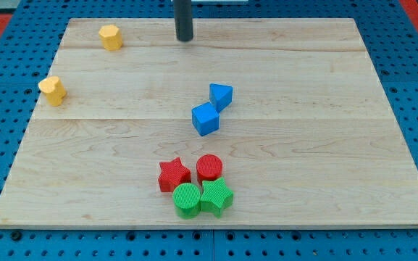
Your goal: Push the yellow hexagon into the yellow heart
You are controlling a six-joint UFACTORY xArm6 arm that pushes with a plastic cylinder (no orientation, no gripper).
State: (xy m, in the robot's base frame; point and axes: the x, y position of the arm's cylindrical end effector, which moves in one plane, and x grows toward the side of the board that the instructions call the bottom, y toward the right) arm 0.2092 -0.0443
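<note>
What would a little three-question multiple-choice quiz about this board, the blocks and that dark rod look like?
1. Where is my tip?
A. near the view's top, right of the yellow hexagon
B. among the green blocks
C. touching the yellow heart

2. How many red blocks are there?
A. one
B. two
C. four

3. How do the two yellow blocks stand?
A. pressed together
B. stacked
C. apart

Answers:
1. A: the rod ends on the wooden board by its top edge, with bare wood between it and the hexagon.
2. B: a red star and a red cylinder.
3. C: the heart sits lower left of the hexagon with bare wood between them.
</note>
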